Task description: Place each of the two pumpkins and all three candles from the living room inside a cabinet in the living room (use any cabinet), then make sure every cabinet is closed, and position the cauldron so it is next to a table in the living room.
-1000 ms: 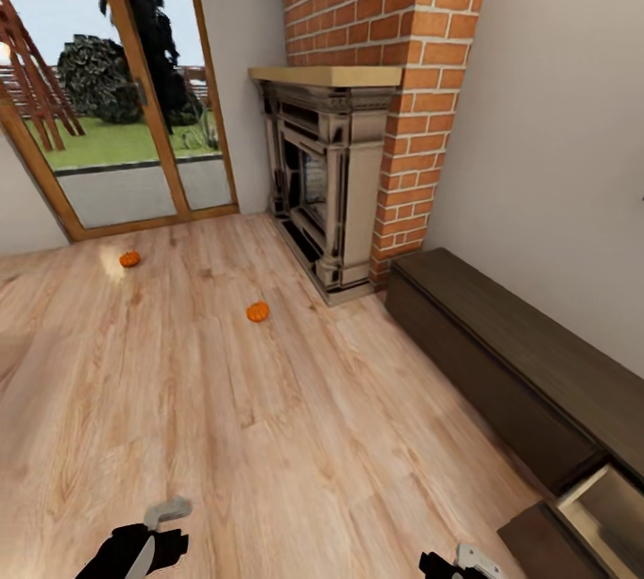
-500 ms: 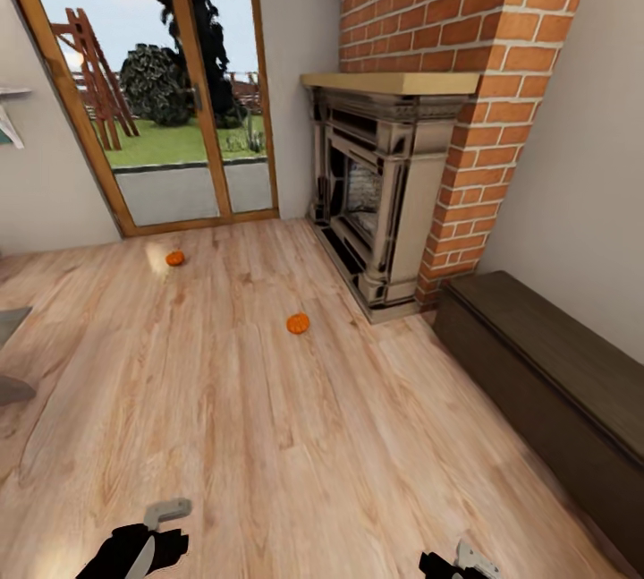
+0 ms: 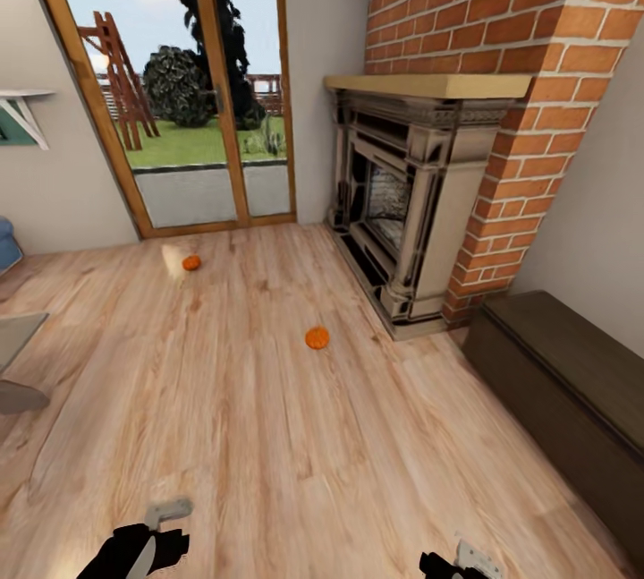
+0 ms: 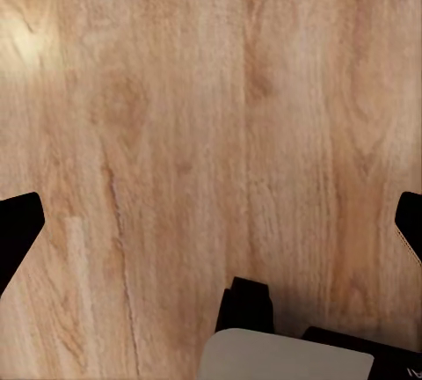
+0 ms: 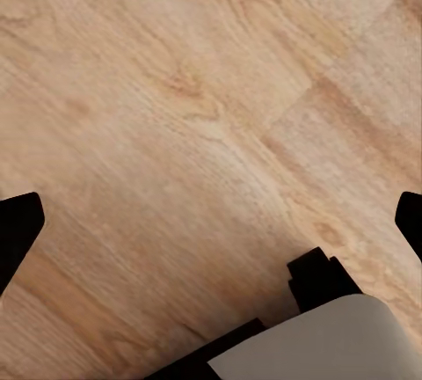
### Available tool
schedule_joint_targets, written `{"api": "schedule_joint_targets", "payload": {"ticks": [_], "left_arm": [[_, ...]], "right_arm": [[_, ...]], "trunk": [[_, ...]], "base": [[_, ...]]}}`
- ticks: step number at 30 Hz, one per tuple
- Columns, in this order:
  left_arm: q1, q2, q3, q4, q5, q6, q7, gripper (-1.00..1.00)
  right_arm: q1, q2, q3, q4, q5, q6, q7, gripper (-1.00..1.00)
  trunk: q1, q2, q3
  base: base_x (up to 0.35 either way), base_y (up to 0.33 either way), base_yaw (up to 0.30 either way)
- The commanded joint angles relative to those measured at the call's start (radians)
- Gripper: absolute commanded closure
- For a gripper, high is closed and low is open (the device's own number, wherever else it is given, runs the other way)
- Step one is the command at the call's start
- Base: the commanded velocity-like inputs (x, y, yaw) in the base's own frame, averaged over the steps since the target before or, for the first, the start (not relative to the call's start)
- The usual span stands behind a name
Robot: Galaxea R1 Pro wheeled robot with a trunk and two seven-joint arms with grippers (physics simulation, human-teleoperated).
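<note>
Pumpkins sit on the bare wood floor (image 3: 268, 436), well apart from each other: nearer pumpkin (image 3: 317, 338) mid-floor, left of the fireplace (image 3: 402, 203); far pumpkin (image 3: 190, 263) near the glass door (image 3: 206, 96). Cabinet (image 3: 572, 391) runs along the right wall, shut on the part visible. Left pincer (image 4: 211, 222) and right pincer (image 5: 211, 222) both hang over floorboards, fingers spread wide, nothing between them. Judgement: pumpkins look small, light and rigid, with ribbed rounded sides likely to roll or squirt out; best squeezed across the widest middle from above, not by the stem. Grey worktop edge (image 3: 13, 337) shows far left. Candles and cauldron not spotted.
</note>
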Motion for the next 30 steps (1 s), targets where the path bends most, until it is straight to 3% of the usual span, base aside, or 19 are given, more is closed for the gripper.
{"api": "schedule_joint_targets", "payload": {"ticks": [1,15,22,30], "left_arm": [[0.000,0.000,0.000,0.000,0.000,0.000,0.000,-1.00],[0.000,0.001,0.000,0.000,0.000,0.000,0.001,-1.00],[0.000,0.000,0.000,0.000,0.000,0.000,0.001,-1.00],[0.000,0.001,0.000,0.000,0.000,0.000,0.001,-1.00]], "right_arm": [[0.000,0.000,0.000,0.000,0.000,0.000,0.000,-1.00],[0.000,0.000,0.001,0.000,0.000,0.000,0.000,-1.00],[0.000,-0.003,0.006,0.002,0.011,-0.056,0.003,-1.00],[0.000,-0.003,0.052,0.002,0.044,-0.089,0.003,-1.00]], "trunk": [[0.000,0.000,0.001],[0.000,0.000,0.008],[0.000,0.000,0.008],[0.000,0.000,0.008]], "base": [[0.327,0.007,0.248],[0.329,0.001,0.254],[0.330,0.000,0.036],[0.330,0.000,0.002]]}}
